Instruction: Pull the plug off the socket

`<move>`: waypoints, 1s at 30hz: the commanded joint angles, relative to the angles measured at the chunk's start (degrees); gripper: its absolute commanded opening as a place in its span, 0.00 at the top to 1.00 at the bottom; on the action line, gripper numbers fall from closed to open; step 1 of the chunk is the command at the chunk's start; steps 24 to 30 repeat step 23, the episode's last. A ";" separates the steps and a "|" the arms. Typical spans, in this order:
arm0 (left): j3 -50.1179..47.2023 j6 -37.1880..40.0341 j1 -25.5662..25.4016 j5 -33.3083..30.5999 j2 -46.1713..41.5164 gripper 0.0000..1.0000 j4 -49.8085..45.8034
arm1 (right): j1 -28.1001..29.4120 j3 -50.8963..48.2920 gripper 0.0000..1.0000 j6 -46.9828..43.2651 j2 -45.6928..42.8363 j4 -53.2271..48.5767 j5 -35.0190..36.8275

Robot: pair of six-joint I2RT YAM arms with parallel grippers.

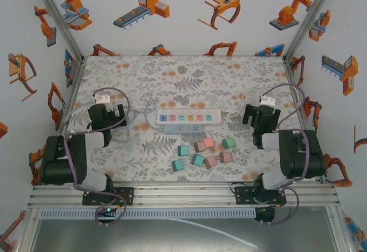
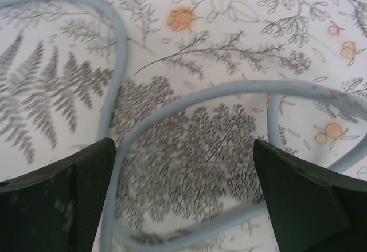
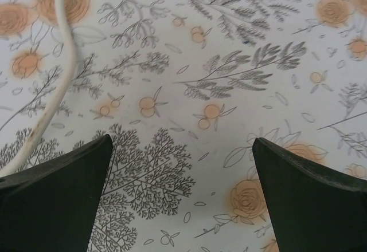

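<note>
A white socket strip [image 1: 190,116] lies mid-table with several small coloured faces along its top; I cannot tell which of them is the plug. A grey strip [image 1: 184,129] lies against its near side. My left gripper [image 1: 109,114] stands left of the strip, open, low over a looping pale blue cable [image 2: 189,100] with nothing between its fingers [image 2: 69,200]. My right gripper [image 1: 261,116] is to the right of the strip, open over bare cloth [image 3: 189,166]. A white cable [image 3: 63,63] runs past its left finger [image 3: 57,195].
Several loose teal, pink and green blocks [image 1: 204,152] lie in front of the strips. The floral tablecloth [image 1: 189,74] reaches back to the enclosure walls. The pale blue cable [image 1: 144,112] curls from the strip's left end towards the left arm.
</note>
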 commanded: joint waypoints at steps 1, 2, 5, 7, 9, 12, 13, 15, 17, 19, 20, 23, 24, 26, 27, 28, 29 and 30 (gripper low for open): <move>-1.89 0.36 0.62 5.23 1.68 0.03 12.48 | -0.40 -0.46 0.00 -2.96 1.19 10.90 -5.37; -0.58 0.81 0.60 5.89 1.57 0.03 9.00 | -0.47 -0.21 0.00 -2.47 0.57 9.43 -4.88; 0.42 -0.71 0.60 2.44 1.90 0.03 7.96 | -0.47 -0.29 0.01 0.16 0.71 9.82 2.45; 0.11 -0.35 0.03 1.40 2.43 0.03 9.68 | -0.56 -0.13 0.01 0.10 0.85 9.69 2.07; 0.41 -0.31 -0.10 1.19 1.87 0.03 8.13 | -0.53 -0.16 0.01 -0.04 0.85 9.68 1.84; 0.30 -0.18 -0.10 1.15 2.12 0.03 8.75 | -0.55 -0.16 0.01 -0.02 0.85 9.69 1.76; 0.38 -0.20 -0.06 1.14 2.01 0.03 8.38 | -0.55 -0.16 0.01 -0.12 0.84 9.69 1.67; 0.29 -0.20 -0.10 1.16 2.14 0.03 8.82 | -0.53 -0.16 0.01 -0.11 0.85 9.66 1.55; 0.31 -0.19 -0.10 1.15 2.09 0.03 8.67 | -0.49 -0.12 0.01 -0.35 0.85 9.69 1.14; 0.28 -0.21 -0.04 1.17 2.09 0.03 8.67 | -0.46 -0.08 0.01 -0.40 0.84 9.69 1.20; 0.29 -0.21 -0.10 1.14 2.07 0.03 8.67 | -0.41 -0.03 0.01 -0.37 0.85 9.55 1.20; 0.30 -0.20 -0.10 1.18 2.09 0.03 8.66 | -0.45 -0.16 0.01 -0.31 0.78 9.68 1.27; 0.30 -0.20 -0.10 1.18 2.09 0.03 8.66 | -0.45 -0.16 0.01 -0.31 0.78 9.68 1.27; 0.30 -0.20 -0.10 1.18 2.09 0.03 8.66 | -0.45 -0.16 0.01 -0.31 0.78 9.68 1.27; 0.30 -0.20 -0.10 1.18 2.09 0.03 8.66 | -0.45 -0.16 0.01 -0.31 0.78 9.68 1.27; 0.30 -0.20 -0.10 1.18 2.09 0.03 8.66 | -0.45 -0.16 0.01 -0.31 0.78 9.68 1.27; 0.30 -0.20 -0.10 1.18 2.09 0.03 8.66 | -0.45 -0.16 0.01 -0.31 0.78 9.68 1.27; 0.30 -0.20 -0.10 1.18 2.09 0.03 8.66 | -0.45 -0.16 0.01 -0.31 0.78 9.68 1.27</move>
